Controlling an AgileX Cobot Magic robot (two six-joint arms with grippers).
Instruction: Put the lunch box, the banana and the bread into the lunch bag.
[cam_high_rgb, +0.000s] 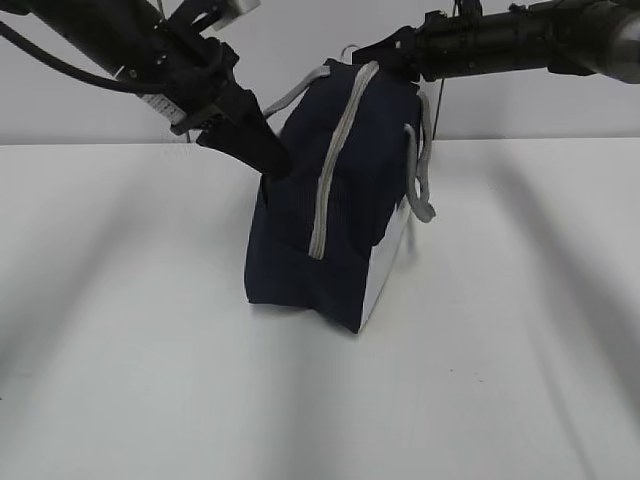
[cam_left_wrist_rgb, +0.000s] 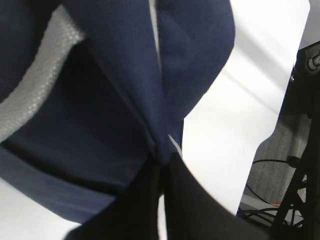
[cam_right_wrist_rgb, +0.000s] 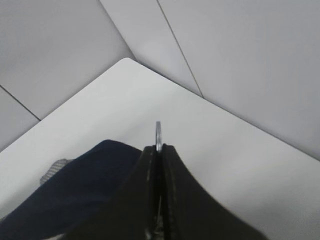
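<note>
The dark navy lunch bag (cam_high_rgb: 345, 235) stands on the white table, its grey zipper strip (cam_high_rgb: 336, 165) running down the side that faces the camera. My left gripper (cam_high_rgb: 278, 165) is shut on a fold of the bag's fabric at its upper left. The left wrist view shows the gripper (cam_left_wrist_rgb: 162, 159) pinching navy cloth (cam_left_wrist_rgb: 120, 95). My right gripper (cam_high_rgb: 368, 55) is at the bag's top end. In the right wrist view it (cam_right_wrist_rgb: 158, 148) is shut on the navy fabric at the bag's top edge. The lunch box, banana and bread are out of view.
The white table (cam_high_rgb: 130, 350) spreads around the bag. A grey strap handle (cam_high_rgb: 422, 180) hangs down the bag's right side. A plain wall stands behind. Cables and a stand (cam_left_wrist_rgb: 295, 165) show past the table edge in the left wrist view.
</note>
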